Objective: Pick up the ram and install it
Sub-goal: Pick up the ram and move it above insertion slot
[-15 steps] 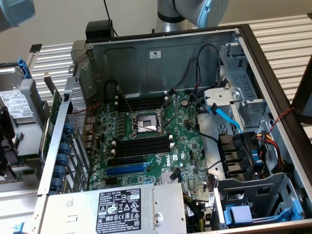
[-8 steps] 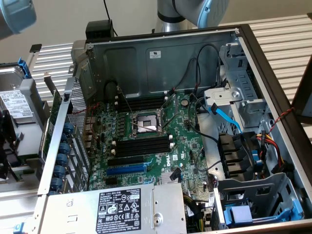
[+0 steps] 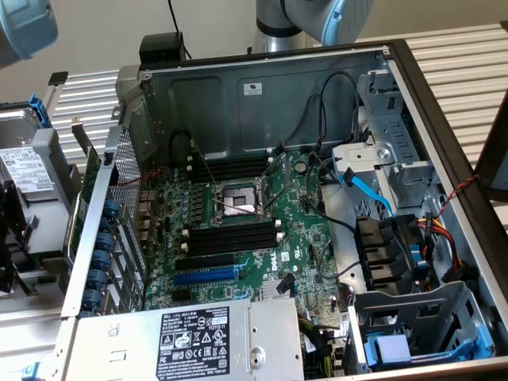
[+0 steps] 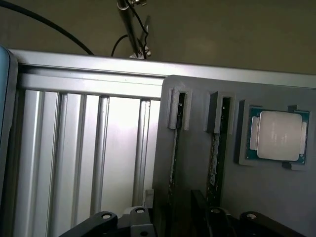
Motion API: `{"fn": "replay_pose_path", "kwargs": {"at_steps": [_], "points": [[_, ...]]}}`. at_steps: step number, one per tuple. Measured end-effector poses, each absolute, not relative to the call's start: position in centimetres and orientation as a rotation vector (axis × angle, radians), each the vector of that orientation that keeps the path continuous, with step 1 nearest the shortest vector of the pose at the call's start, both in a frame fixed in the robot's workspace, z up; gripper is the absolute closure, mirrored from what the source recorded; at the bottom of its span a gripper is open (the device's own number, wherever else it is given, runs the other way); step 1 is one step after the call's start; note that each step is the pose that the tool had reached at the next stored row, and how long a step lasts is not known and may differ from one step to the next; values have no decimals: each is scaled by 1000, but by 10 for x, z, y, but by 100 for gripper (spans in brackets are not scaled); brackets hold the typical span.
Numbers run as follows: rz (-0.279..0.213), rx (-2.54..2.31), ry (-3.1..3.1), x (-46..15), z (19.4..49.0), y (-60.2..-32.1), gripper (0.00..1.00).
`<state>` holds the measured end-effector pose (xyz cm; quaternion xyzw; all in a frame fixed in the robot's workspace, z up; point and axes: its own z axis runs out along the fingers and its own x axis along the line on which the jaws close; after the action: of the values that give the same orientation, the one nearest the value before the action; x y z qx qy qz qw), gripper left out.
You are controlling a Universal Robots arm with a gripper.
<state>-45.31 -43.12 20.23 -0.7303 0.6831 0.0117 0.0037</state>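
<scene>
"Where was the ram?"

"The ram point(image 4: 174, 148) stood on edge in a narrow slot of a grey holder point(image 4: 197, 123). A second stick point(image 4: 216, 148) stood in the slot just beside it, parallel to it."

"And beyond those?"

"A processor point(image 4: 276, 134) lay flat in a square recess of the same holder, just beside the second stick. The holder rested on a ribbed aluminium surface point(image 4: 84, 158)."

"What of the hand?"

"The hand point(image 4: 197, 222) hung over the holder, near the ends of both sticks. I could not tell how far open it was, nor whether it touched either stick."

"And the computer?"

"In the exterior view an open computer case point(image 3: 262, 95) lay on the surface with its motherboard point(image 3: 309, 238) showing. Long black memory slots point(image 3: 234, 238) ran along both sides of the CPU socket point(image 3: 236, 198). A blue expansion slot point(image 3: 205, 275) sat between the nearer memory slots and the power supply point(image 3: 198, 341). The arm point(image 3: 313, 20) rose behind the case."
</scene>
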Motion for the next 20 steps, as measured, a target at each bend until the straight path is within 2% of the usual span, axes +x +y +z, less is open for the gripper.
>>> {"fn": "replay_pose_path", "kwargs": {"at_steps": [12, 14, 15, 17, 18, 20], "points": [[44, -2281, 2141, -454, 199, -431, 58], [44, -2281, 2141, -454, 199, -431, 66], [45, -2281, 2141, -454, 199, -431, 66], [45, -2280, 2141, -454, 199, -431, 78], [45, -2280, 2142, -454, 199, -431, 78], [45, -2279, 2143, -455, 198, -431, 87]]}}
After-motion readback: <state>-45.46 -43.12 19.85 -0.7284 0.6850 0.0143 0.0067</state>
